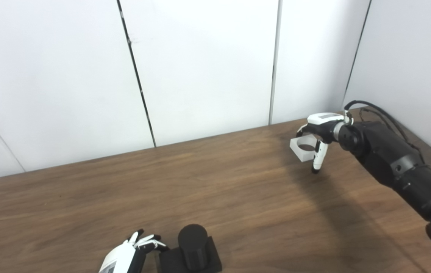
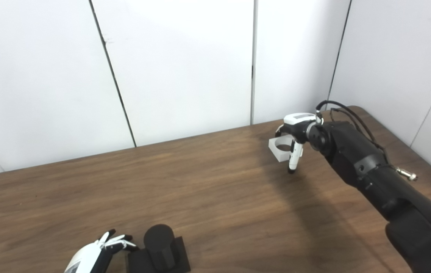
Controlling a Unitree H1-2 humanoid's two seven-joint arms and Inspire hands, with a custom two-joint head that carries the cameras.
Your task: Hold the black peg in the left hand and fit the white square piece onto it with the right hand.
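The black peg [image 1: 192,240] stands upright on its square black base [image 1: 212,258] at the table's near edge. My left hand [image 1: 134,252] lies just left of the base, fingers apart and their tips close to its edge, holding nothing. The white square piece [image 1: 302,149], with a round hole through it, rests on the table at the far right. My right hand [image 1: 319,131] hovers over it: the thumb [image 1: 318,159] points down along its right side and the other fingers curl behind it. No firm grip on the piece shows.
The brown wooden table [image 1: 215,189] ends at white wall panels [image 1: 200,68] just behind the white piece. My right forearm [image 1: 397,163], with cables on it, stretches in over the table's right side.
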